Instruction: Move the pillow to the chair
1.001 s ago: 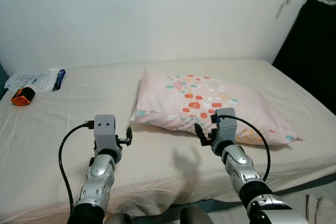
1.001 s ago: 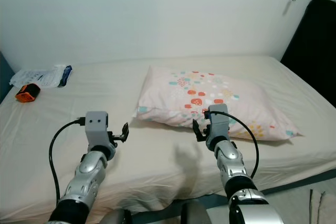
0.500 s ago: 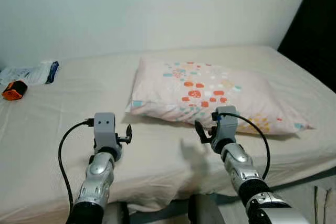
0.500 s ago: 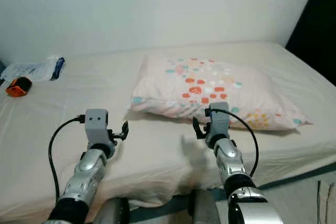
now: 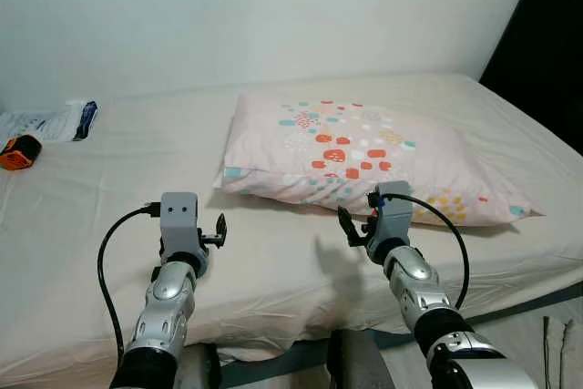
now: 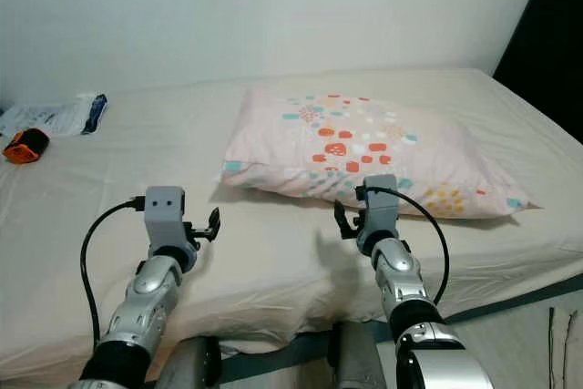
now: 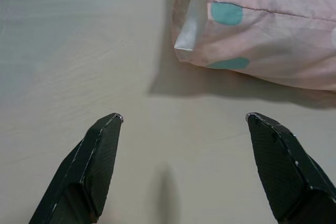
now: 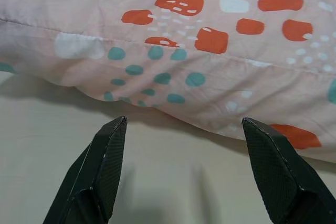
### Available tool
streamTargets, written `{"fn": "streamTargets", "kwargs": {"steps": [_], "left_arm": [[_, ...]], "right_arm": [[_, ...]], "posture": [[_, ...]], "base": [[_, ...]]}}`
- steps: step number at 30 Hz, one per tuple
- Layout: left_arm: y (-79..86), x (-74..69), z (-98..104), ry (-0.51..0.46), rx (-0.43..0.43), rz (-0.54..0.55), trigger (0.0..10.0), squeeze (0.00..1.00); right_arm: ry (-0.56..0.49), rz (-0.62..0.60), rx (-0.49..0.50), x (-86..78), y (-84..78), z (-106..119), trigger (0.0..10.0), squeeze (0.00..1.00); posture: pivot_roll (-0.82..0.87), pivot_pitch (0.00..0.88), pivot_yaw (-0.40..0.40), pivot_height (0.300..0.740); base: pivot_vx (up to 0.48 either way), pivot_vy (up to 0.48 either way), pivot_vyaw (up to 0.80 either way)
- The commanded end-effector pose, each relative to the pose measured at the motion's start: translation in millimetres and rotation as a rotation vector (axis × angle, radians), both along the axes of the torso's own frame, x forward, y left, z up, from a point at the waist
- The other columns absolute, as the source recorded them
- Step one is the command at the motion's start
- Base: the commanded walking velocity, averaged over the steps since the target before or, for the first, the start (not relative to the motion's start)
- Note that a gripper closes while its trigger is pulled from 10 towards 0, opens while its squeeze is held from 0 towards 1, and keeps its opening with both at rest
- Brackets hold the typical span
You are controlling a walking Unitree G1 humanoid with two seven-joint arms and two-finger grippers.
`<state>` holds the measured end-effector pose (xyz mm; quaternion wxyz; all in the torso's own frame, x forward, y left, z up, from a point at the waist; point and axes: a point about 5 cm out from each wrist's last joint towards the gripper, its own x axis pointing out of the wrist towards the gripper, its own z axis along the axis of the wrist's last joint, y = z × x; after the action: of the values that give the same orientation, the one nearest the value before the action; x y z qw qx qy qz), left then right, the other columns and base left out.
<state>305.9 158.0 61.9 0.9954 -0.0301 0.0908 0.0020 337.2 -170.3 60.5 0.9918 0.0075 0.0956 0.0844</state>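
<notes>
Both spread and empty, the left claw (image 5: 221, 230) and right claw (image 5: 350, 230) should bracket the pillow (image 5: 364, 157) at twelve o'clock, clamping its near seam evenly.

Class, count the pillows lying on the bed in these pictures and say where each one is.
1. The pink dotted pillow lies on the bed toward its right side, just beyond the open right gripper.

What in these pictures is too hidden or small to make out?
- Dark object beside the bed: cut by the eye views' right edge, so unidentifiable.
- White packet and orange item: too small to read.
- Pillow underside: hidden against the bed.
- Left gripper and right gripper: open, touching nothing.
</notes>
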Motion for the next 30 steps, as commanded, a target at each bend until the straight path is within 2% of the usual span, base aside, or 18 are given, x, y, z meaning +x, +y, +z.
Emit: {"fn": "streamTargets", "kwargs": {"steps": [1,24,30], "left_arm": [[3.0,-2.2,-2.3,0.018,0.012,0.000,10.0,0.00],[4.6,-0.4,0.1,0.027,0.016,-0.009,10.0,0.00],[3.8,-0.4,0.1,0.028,0.014,-0.012,10.0,0.00]], "right_arm": [[-0.014,-0.001,0.005,2.5,2.2,3.3,10.0,0.00],[-0.022,-0.004,0.035,3.3,5.6,4.4,10.0,0.00],[-0.039,0.023,0.100,3.7,6.9,7.5,10.0,0.00]], "posture": [[0.00,0.000,-0.044,0.585],[0.00,0.000,-0.031,0.585],[0.00,0.000,-0.033,0.590]], "base": [[0.000,0.000,0.00],[0.000,0.000,0.00],[0.000,0.000,0.00]]}}
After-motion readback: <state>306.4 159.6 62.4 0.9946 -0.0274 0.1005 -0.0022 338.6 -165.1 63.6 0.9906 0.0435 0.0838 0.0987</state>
